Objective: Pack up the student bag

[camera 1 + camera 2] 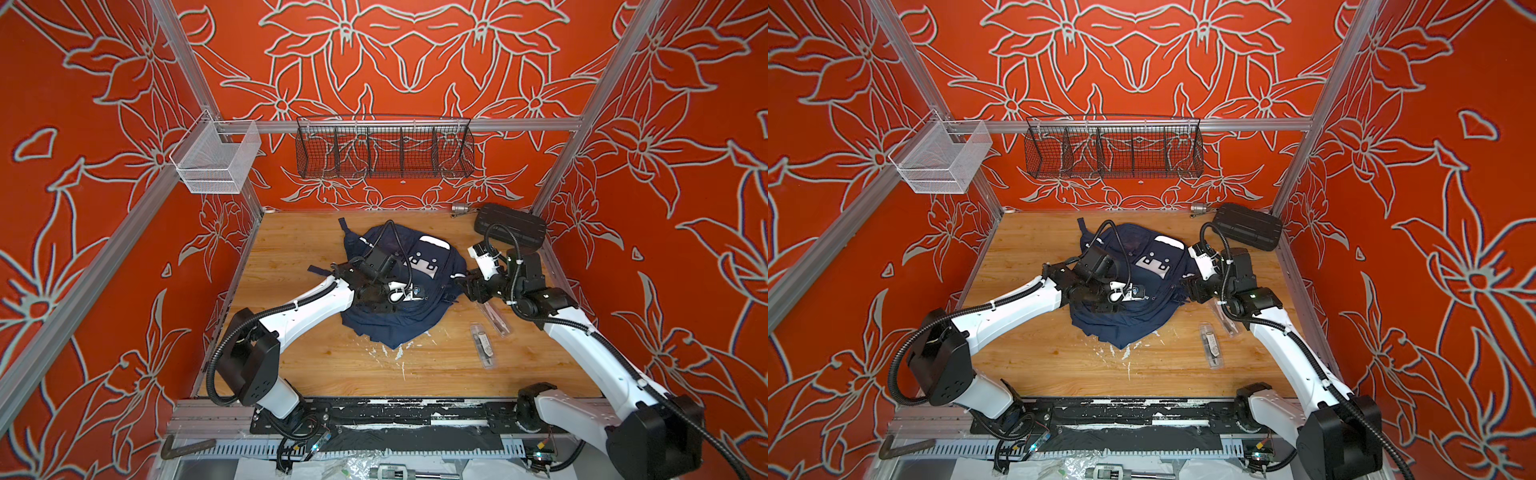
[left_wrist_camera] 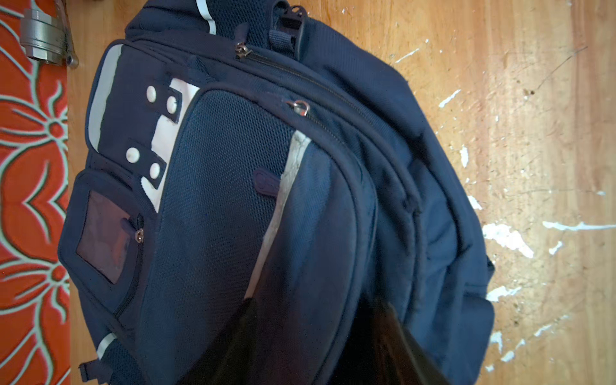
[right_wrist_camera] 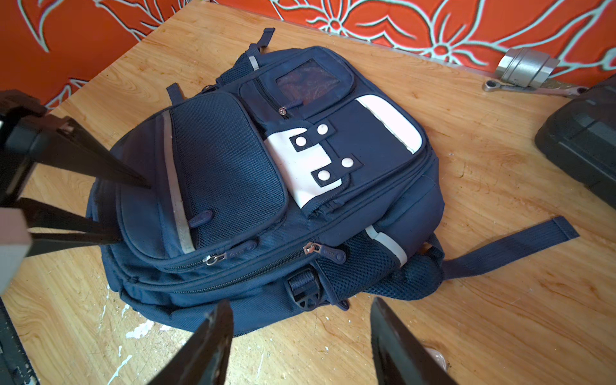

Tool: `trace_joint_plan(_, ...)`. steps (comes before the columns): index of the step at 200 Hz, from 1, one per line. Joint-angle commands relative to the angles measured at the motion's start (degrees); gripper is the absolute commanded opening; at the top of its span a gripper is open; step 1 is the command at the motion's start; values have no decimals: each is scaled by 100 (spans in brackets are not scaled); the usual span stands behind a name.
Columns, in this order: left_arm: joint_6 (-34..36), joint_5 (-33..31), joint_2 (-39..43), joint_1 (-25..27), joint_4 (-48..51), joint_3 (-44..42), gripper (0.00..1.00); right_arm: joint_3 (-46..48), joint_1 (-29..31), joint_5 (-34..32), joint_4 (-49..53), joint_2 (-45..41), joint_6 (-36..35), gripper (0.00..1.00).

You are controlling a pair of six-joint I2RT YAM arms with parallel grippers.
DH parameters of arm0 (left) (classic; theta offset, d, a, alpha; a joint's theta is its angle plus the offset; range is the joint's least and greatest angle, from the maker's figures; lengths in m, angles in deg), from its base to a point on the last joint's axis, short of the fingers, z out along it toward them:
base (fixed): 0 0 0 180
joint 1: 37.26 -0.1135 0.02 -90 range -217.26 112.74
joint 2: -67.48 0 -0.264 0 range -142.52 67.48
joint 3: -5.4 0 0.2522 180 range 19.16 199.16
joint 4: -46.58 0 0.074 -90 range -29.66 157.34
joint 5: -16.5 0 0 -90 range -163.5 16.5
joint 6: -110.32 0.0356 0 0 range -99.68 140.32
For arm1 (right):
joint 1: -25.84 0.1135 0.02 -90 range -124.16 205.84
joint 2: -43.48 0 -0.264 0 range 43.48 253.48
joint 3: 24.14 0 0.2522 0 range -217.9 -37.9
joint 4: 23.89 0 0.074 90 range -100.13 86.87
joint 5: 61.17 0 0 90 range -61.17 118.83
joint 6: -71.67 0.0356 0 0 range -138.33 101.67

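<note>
The large navy blue fabric student bag (image 1: 399, 328) lies flat mid-desk (image 1: 316, 374), nearer the back edge, its long axis running back to front. The left pincer (image 3: 130, 210) rests on its rounded near end, jaws apart, gripping nothing I can see. The right pincer (image 3: 301, 304) hovers wide and empty just beside the right flank. The metal zip pulls (image 3: 213, 258) face it, so it looks the handier arm. A black ribbed hard case (image 1: 511, 224) sits in the back right corner and clear plastic packets (image 1: 482, 345) lie near the right edge, neither in the way.
</note>
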Motion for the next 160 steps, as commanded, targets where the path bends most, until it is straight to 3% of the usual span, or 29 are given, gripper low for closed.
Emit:
trace_joint_plan(1,291,-130,-102,19,-322,-53,56,-58,11,32,84,42,15,66)
trace_joint_plan(35,337,-484,-318,87,-441,-108,55,-194,19,116,133,240,-28,66)
trace_joint_plan(43,414,-589,-312,93,-604,-213,51,-213,11,198,151,279,-136,65)
trace_joint_plan(55,506,-715,-284,103,-853,-360,37,-145,11,378,97,338,-378,65)
trace_joint_plan(69,436,-841,-243,104,-983,-369,0,-48,15,764,5,463,-795,62)
trace_joint_plan(89,228,-928,-92,87,-1042,-358,0,-60,11,1386,0,701,-1322,56)
trace_joint_plan(112,9,-710,388,5,-1302,-663,0,-234,11,1823,-106,1061,-1509,58)
trace_joint_plan(136,-367,-31,1042,-287,-1593,-1044,0,-411,69,2208,-495,1446,-1189,58)
trace_joint_plan(160,-668,512,1439,-633,-1726,-1223,0,-477,380,2078,-1169,1838,-556,56)
